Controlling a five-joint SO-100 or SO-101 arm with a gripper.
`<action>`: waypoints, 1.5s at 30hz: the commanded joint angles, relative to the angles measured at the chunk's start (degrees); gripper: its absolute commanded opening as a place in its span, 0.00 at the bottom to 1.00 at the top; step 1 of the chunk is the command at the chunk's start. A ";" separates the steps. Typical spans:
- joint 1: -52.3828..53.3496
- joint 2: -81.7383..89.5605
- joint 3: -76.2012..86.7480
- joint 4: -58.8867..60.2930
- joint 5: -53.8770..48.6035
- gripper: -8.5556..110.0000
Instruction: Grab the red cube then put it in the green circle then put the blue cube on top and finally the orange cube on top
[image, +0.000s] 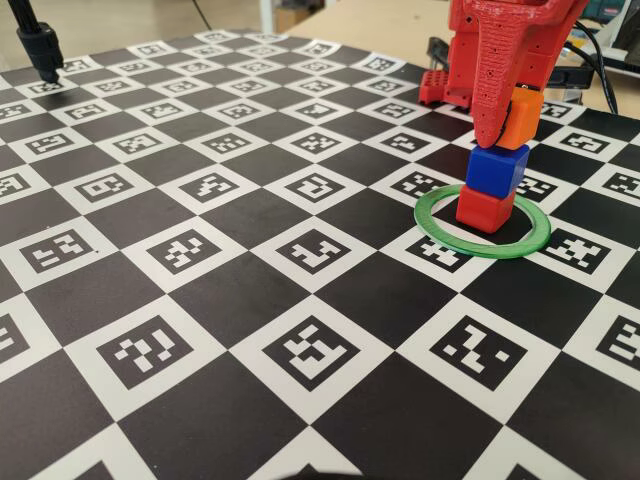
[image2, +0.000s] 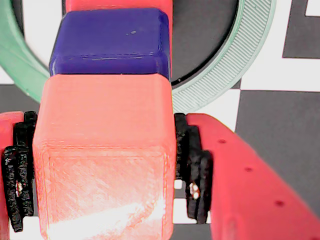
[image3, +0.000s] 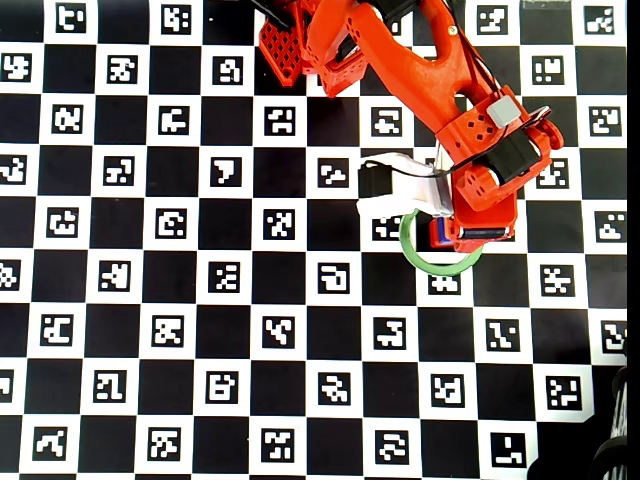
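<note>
Green circle (image: 430, 230) on the checkered board (image: 230, 300). Inside it the red cube (image: 485, 208), blue cube (image: 497, 168) stacked on top: two steps done. Gripper (image: 497, 128) clamps the orange cube (image: 516, 122) just over the blue; release remains.

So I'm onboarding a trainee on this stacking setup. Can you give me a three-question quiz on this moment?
1. True or false: the blue cube sits on the red cube.
2. The gripper holds which cube? A) red B) blue C) orange
3. What encircles the stack's base?

Key:
1. True.
2. C, the orange cube, gripped between the jaws over the blue cube.
3. The green circle.
</note>
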 joint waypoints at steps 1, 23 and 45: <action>0.00 2.64 -0.35 -0.79 -1.32 0.14; 0.70 2.37 0.53 -2.72 -5.54 0.14; 0.79 4.48 3.34 -4.13 -11.43 0.21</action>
